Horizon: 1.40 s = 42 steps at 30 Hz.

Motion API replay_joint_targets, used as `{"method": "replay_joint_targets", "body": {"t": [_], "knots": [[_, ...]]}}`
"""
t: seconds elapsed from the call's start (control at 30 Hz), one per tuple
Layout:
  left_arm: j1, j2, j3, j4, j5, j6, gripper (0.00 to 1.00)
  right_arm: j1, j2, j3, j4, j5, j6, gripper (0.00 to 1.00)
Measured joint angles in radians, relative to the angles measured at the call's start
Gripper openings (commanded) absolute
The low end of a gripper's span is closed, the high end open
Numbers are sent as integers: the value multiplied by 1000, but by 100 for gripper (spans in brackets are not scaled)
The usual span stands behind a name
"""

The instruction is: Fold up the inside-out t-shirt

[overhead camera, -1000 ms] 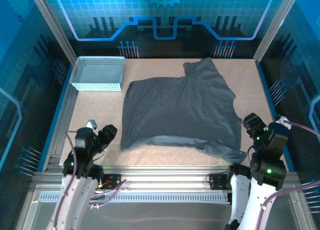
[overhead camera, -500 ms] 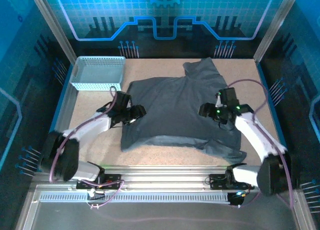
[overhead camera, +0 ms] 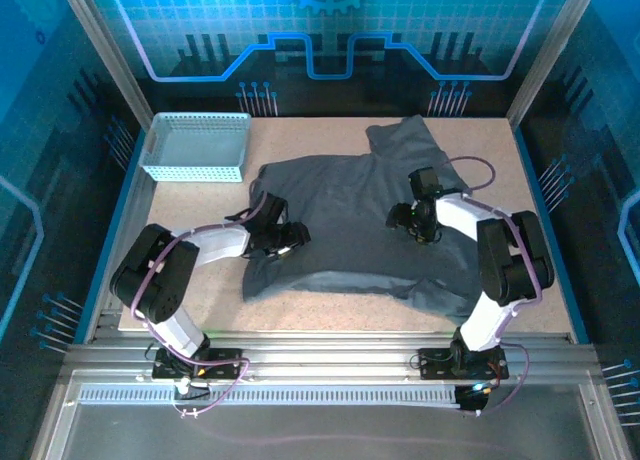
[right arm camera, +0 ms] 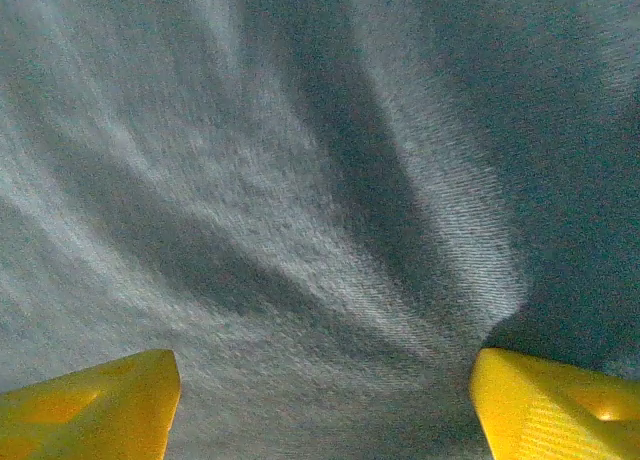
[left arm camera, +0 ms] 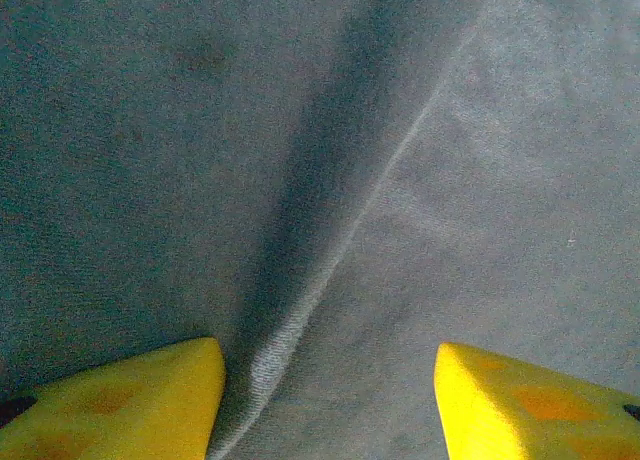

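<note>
t-shirt point(overhead camera: 350, 205) lies spread on the table point(overhead camera: 195, 245), dark grey, mostly flat; one sleeve bunched toward the back, another trailing at the near right corner, near hem turned over in a lighter strip; light blue mesh basket point(overhead camera: 195, 145) back left, near the shirt, looks apart from it; left hand point(overhead camera: 292, 238) is down on the shirt's left side, right hand point(overhead camera: 402, 220) on its right side, both well inside the outline; left wrist view: yellow fingers point(left arm camera: 120, 400) apart with a raised ridge and stitched seam point(left arm camera: 350, 240) running between them, nothing gripped; right wrist view: fingers point(right arm camera: 90, 410) spread wide over rippled cloth, also holding nothing; my read: both placed low and open to pinch up fabric for the first fold; shirt not yet folded; risk is grabbing one layer only.
</note>
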State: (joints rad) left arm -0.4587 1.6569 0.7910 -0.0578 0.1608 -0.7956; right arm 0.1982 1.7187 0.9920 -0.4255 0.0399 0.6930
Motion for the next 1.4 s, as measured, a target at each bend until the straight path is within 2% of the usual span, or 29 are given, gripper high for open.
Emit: {"method": "replay_joint_targets", "body": {"t": [0.17,0.3,0.37,0.47,0.57,0.73,0.9,1.07,1.17,1.23,1.4], "knots": [[-110,-60,-82,72,-36,-60,61,-80,-136,-143,-35,56,64,81],[-196,-130,-123,29,-65,-96,66,-175,-280,-263,-79,75,94,82],[-202,-172,-122,-41,-95,-91,68,-180,-338,-269,-110,89,87,83],[-158,-188,-26,-176,-138,-49,69,-142,-357,-166,-146,112,27,85],[-54,-143,156,-227,-156,-4,68,-106,-272,50,-141,110,-44,86],[76,47,441,-228,-175,54,66,-101,46,466,-83,46,-127,85],[110,259,571,-254,-170,83,66,-101,412,843,-113,-39,-164,84],[110,372,586,-286,-139,91,65,-105,698,1172,-223,-83,-158,82],[108,383,586,-283,-122,90,64,-124,756,1192,-278,-87,-113,82],[102,382,581,-274,-116,89,64,-147,748,1128,-280,-82,-84,82],[43,353,518,-217,-100,87,63,-235,575,841,-221,-71,9,82]]}}
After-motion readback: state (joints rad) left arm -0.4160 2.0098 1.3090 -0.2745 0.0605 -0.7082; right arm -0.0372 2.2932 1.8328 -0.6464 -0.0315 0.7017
